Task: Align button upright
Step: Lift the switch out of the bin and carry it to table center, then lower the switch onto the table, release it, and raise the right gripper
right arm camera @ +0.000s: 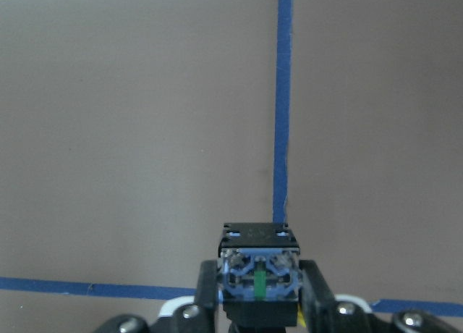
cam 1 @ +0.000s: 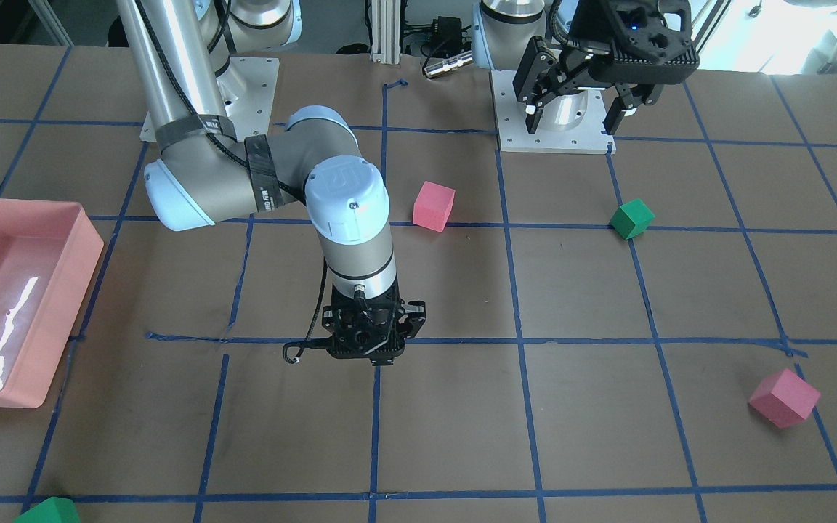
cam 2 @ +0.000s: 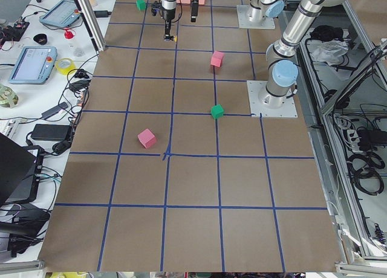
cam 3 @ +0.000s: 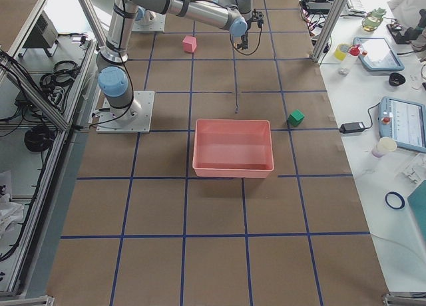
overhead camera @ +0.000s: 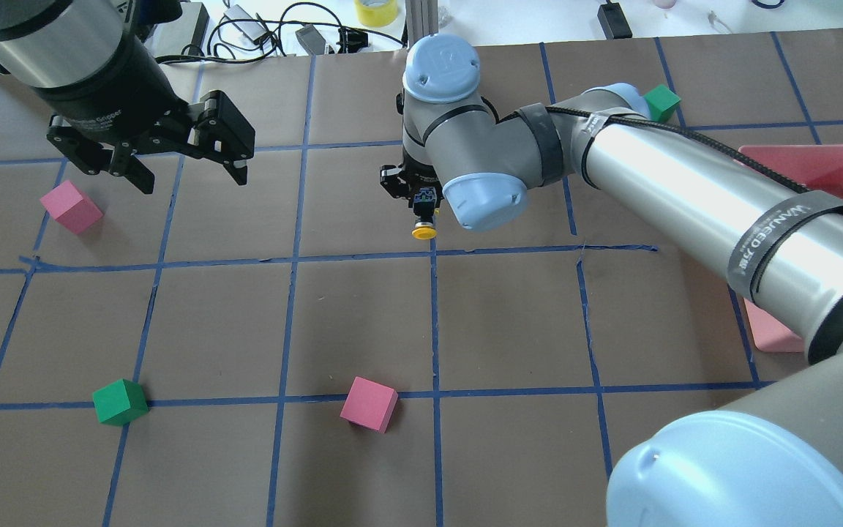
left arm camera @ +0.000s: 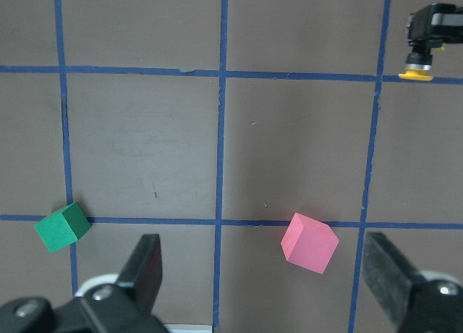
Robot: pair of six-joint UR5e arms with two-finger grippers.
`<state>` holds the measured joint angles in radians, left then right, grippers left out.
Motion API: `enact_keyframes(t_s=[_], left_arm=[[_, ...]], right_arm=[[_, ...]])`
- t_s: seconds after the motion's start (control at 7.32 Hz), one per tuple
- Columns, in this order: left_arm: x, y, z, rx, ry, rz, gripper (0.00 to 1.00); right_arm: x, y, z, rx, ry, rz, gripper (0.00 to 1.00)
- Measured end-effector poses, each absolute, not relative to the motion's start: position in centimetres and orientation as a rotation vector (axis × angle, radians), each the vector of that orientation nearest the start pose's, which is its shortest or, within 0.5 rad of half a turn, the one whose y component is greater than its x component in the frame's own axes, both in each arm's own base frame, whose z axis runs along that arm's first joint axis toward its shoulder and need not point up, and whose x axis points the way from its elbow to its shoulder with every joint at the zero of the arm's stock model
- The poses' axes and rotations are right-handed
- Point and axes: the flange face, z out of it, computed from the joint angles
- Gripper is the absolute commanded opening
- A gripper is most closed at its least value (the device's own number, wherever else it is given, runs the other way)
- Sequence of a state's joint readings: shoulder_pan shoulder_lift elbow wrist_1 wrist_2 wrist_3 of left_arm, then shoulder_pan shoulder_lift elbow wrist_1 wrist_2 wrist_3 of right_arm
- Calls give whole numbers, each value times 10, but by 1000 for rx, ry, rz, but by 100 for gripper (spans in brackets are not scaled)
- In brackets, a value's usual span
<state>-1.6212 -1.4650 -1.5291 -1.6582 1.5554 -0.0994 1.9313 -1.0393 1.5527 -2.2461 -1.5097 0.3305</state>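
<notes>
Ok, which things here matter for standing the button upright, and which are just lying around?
In the job:
button
right gripper, holding it

Lying about:
two pink cubes
two green cubes
tray
left gripper, open and idle

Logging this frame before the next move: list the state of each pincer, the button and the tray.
right pincer: shut on the button, pointing down.
button: gripped, yellow cap facing the arms' bases, base block facing away from them.
left pincer: open, empty, raised.
pink tray: empty, right way up.
</notes>
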Motion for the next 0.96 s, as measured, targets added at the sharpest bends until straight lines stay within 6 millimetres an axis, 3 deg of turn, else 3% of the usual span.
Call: enact_keyframes(t_s=[0.41,0.55,0.68,0.82,0.96], left_arm=[[-157,-441,549,-75,3161,-94,100],[-157,-441,549,-74,3162,-95,100],[-157,-441,549,-75,3162,-94,100],[-157,-441,549,-75,3162,-93,100],[-158,-441,549,-74,3163,-92,100]], right_arm=[[375,-582,222,-189,3008,-189,0],[374,-582,218,-207,3011,-182,12],[374,-581,215,-213,3017,-175,30],[372,-578,211,-215,3024,-159,49],[371,-574,206,-215,3030,-141,74]])
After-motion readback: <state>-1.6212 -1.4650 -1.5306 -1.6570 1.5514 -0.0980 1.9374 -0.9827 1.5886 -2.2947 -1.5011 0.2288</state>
